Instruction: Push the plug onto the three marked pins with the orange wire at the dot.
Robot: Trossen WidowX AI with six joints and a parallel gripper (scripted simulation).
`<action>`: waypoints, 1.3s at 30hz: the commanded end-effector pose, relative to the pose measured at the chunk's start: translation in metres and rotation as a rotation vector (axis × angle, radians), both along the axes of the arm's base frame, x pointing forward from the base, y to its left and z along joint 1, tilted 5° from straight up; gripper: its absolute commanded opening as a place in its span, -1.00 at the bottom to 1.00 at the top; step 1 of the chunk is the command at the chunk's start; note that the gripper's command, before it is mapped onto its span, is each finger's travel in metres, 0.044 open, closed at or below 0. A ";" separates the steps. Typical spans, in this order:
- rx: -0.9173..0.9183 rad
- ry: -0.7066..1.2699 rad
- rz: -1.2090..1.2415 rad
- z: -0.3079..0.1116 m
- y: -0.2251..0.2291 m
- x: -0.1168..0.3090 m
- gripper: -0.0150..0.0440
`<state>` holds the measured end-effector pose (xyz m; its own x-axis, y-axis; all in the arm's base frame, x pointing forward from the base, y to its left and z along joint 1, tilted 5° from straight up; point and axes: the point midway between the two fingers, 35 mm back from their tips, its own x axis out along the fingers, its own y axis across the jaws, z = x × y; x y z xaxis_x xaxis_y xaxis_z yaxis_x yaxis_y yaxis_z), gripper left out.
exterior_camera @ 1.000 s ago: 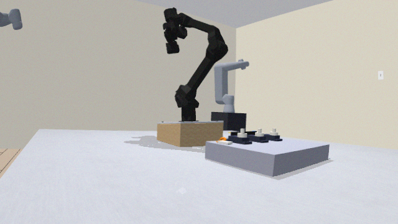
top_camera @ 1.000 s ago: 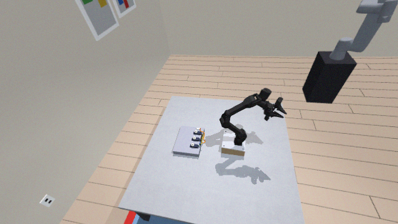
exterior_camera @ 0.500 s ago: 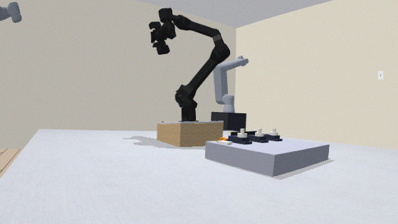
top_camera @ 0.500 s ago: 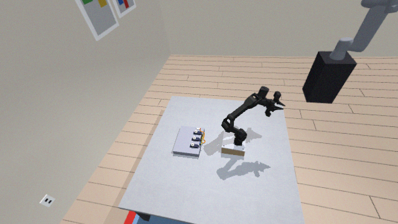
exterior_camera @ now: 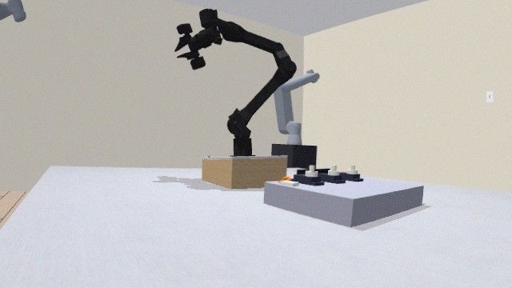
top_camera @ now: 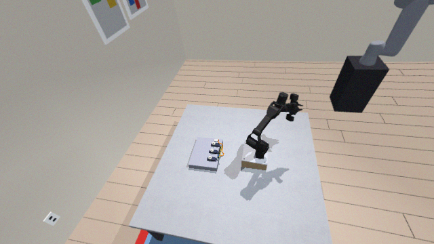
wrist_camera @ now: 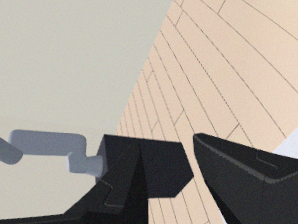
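A grey block-shaped holder lies on the table and carries three dark servos with white hubs: one servo, a middle servo and another servo. Orange and yellow leads run along the holder's edge on the arm's side. A small white plug lies on the holder's top at one end, beside an orange wire. The pins, coloured band and dot are too small to tell. My gripper is partly open and empty, high up and pointing away from the holder.
The arm stands on a wooden base block beside the holder on the pale table. A grey robot arm stands on a black pedestal beyond the table.
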<state>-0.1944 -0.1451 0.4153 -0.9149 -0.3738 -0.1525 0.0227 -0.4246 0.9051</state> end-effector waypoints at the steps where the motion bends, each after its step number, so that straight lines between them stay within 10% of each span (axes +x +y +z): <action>1: 0.019 0.015 0.104 -0.003 -0.020 0.012 -0.10; 39: 0.205 0.443 1.227 -0.035 -0.134 0.245 -0.10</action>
<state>0.0298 -0.2787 0.3850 -0.0682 -0.9941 -0.0845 0.7343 -0.1074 0.6703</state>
